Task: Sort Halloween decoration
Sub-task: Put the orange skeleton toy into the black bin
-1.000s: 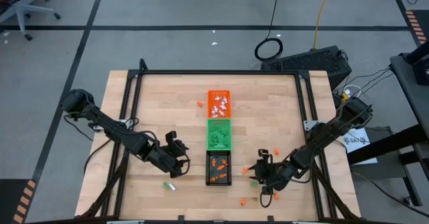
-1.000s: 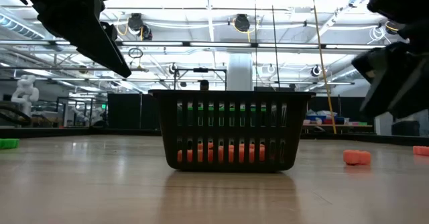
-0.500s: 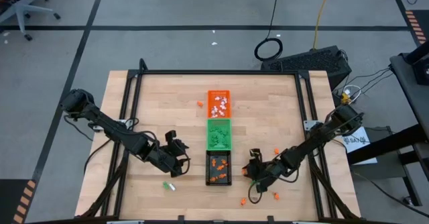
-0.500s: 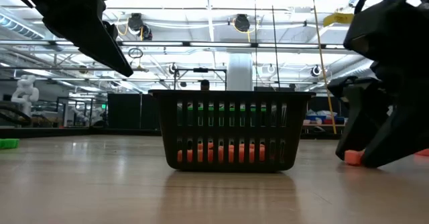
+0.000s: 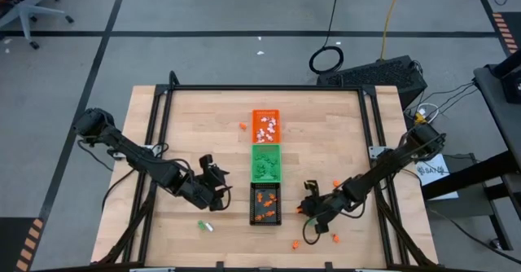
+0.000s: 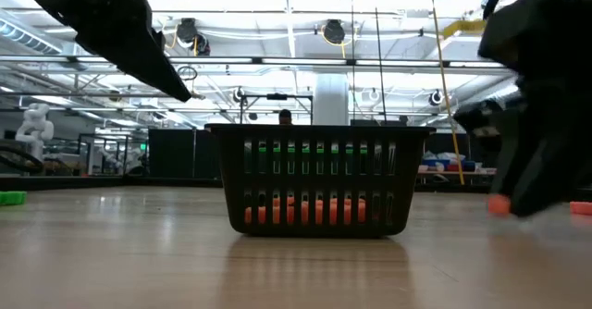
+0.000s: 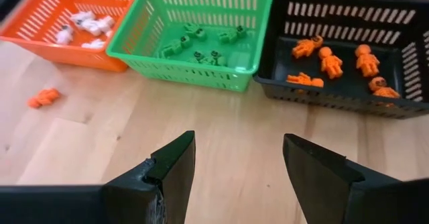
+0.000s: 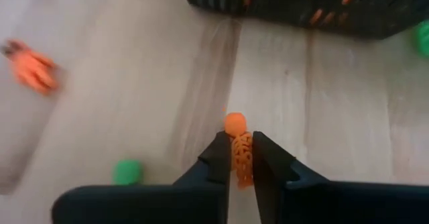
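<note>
Carrying an orange figure to the black tray

Pinched between the right gripper's (image 8: 240,158) closed fingers is one small orange trinket (image 8: 238,145), held upright with its round head poking out past the tips. That gripper sits low over the table just right of the black tray (image 5: 265,203), so the carry looks short. To do it well, I'd say lift straight up first, since a green piece (image 8: 126,170) and another orange one (image 8: 29,68) lie close by and a dragged fingertip could scatter them. Then clear the tray's wall before moving across, and let go only once over its middle; the piece is slim and could bounce out if dropped from high.

The left gripper (image 7: 238,160) waits on the other side of the trays, jaws spread wide and holding nothing, looking across at all three.

Counting what I can: three trays in a row, orange tray (image 5: 265,125), green tray (image 5: 265,161) and black. From the left wrist view the black one holds about five orange figures, the green tray roughly five green ones, the orange tray a few white ones, too bunched to count. One orange piece (image 7: 44,97) lies loose beside the orange tray.
</note>
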Tool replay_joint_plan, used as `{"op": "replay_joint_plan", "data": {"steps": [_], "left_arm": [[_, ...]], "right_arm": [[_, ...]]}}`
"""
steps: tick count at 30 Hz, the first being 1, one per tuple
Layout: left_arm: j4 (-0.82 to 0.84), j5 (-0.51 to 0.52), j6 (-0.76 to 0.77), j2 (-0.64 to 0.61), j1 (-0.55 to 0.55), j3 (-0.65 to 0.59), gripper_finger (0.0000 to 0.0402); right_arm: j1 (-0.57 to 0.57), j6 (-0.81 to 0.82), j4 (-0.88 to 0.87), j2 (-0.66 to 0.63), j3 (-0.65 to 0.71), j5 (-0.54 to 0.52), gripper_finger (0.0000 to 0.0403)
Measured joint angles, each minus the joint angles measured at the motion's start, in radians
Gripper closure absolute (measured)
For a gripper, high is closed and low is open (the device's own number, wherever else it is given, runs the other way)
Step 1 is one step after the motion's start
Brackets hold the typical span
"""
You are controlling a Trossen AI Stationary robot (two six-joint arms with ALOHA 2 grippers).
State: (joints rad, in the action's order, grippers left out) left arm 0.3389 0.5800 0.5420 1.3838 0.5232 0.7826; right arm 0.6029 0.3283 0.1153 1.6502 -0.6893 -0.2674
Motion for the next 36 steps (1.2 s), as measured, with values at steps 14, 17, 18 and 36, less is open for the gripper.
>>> {"op": "replay_joint_plan", "data": {"steps": [14,17,18,36], "left_arm": [[-0.018,0.084,0.003,0.013,0.001,0.000,0.0178],[-0.015,0.090,0.002,0.027,0.001,0.000,0.0179],[-0.015,0.093,0.002,0.031,0.001,0.000,0.0178],[-0.027,0.110,0.002,0.055,0.001,0.000,0.0178]], "right_arm": [[0.001,-0.091,-0.014,-0.198,-0.002,-0.026,0.0389],[0.001,-0.144,-0.013,-0.224,-0.002,-0.062,0.0389],[0.001,-0.161,-0.012,-0.231,-0.002,-0.073,0.0389],[0.002,-0.478,0.075,-0.285,-0.003,-0.178,0.0389]]}}
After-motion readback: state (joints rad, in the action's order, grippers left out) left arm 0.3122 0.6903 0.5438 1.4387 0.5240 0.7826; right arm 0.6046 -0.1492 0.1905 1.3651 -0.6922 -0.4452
